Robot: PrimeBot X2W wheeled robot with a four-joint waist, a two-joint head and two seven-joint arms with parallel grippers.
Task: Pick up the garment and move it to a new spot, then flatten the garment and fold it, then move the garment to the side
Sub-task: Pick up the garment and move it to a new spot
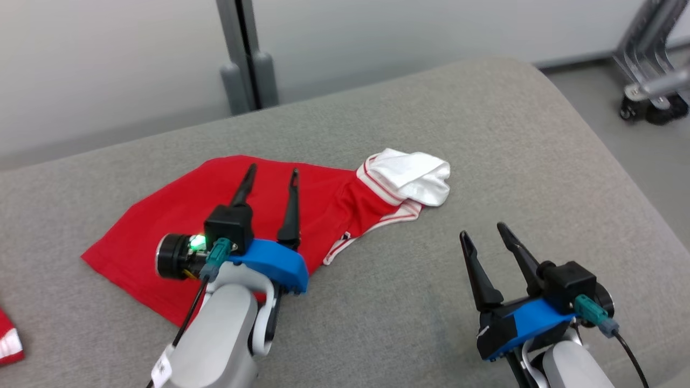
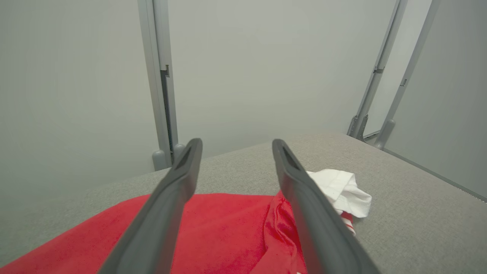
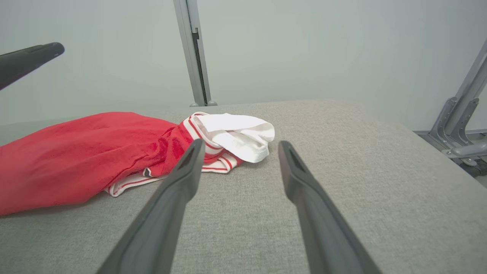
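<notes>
No legible text, label or number

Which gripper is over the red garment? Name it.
The left gripper: it hangs open above the red garment, whereas the right gripper, also open, is over the bare grey cushion beside it.

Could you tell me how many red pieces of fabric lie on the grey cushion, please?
2. The red garment lies in the middle, beneath the open left gripper. A red-and-white scrap sits at the head view's left edge, cut off; more may be hidden.
</notes>
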